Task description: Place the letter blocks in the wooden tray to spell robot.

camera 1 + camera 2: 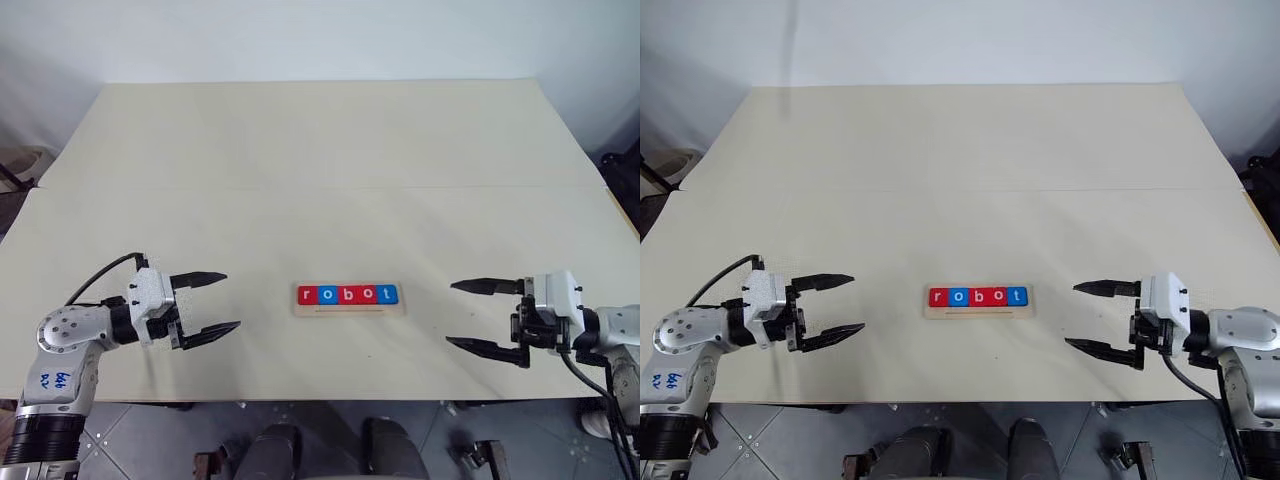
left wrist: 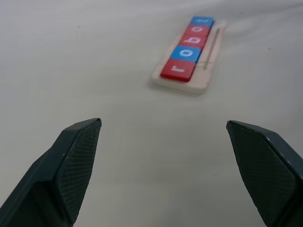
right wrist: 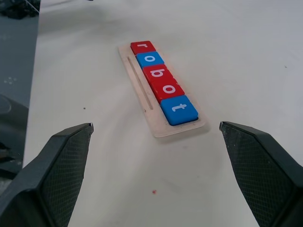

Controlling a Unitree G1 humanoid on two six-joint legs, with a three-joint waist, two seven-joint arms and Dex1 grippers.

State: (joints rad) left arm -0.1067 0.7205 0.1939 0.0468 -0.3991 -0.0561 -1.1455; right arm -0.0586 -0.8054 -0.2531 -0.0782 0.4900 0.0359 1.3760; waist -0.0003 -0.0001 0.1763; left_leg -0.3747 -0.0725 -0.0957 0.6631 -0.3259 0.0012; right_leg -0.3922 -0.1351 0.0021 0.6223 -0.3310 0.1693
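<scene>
The wooden tray (image 1: 349, 309) lies near the table's front edge, midway between my arms. In it sit the letter blocks (image 1: 347, 294) in a row, coloured red and blue, reading r, o, b, o, t from left to right. My left gripper (image 1: 213, 303) hovers open to the left of the tray, its fingers pointing toward it, with nothing between them. To the right of the tray my right gripper (image 1: 464, 316) is open too, aimed back at it and empty. Both wrist views show the tray (image 2: 206, 66) and the blocks (image 3: 163, 86) ahead of the open fingers.
The cream table (image 1: 320, 170) stretches far back behind the tray, with a seam across its middle. Its front edge runs just below the grippers. Dark objects stand on the floor past the table's right side (image 1: 620, 160).
</scene>
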